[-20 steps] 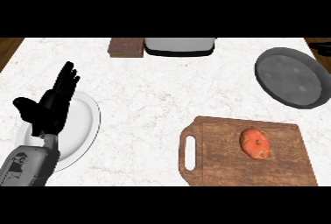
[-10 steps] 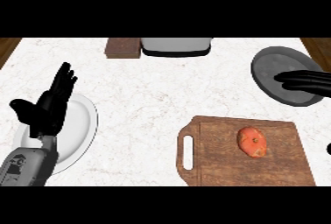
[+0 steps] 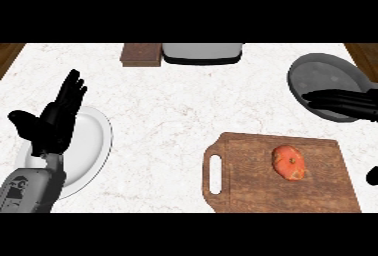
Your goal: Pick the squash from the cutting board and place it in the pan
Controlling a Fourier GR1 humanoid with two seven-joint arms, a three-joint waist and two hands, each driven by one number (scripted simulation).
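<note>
White marble desk: orange squash (image 3: 289,162) lies ungrasped on brown wooden cutting board (image 3: 251,190) at front-right edge. Right hand (image 3: 343,103), fingers straight, hovers over grey round pan (image 3: 319,75) at right edge; left hand (image 3: 53,120) rests spread at left edge. Reach step; next, lower onto squash and close.

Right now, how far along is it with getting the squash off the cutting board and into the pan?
Nothing is done yet: the squash lies on the cutting board, untouched. In hand: the right hand reaches in from the right edge, fingers straight, over the pan, holding nothing. The left hand rests open over the plate. Left: grasp the squash, lift it, set it in the pan.
</note>
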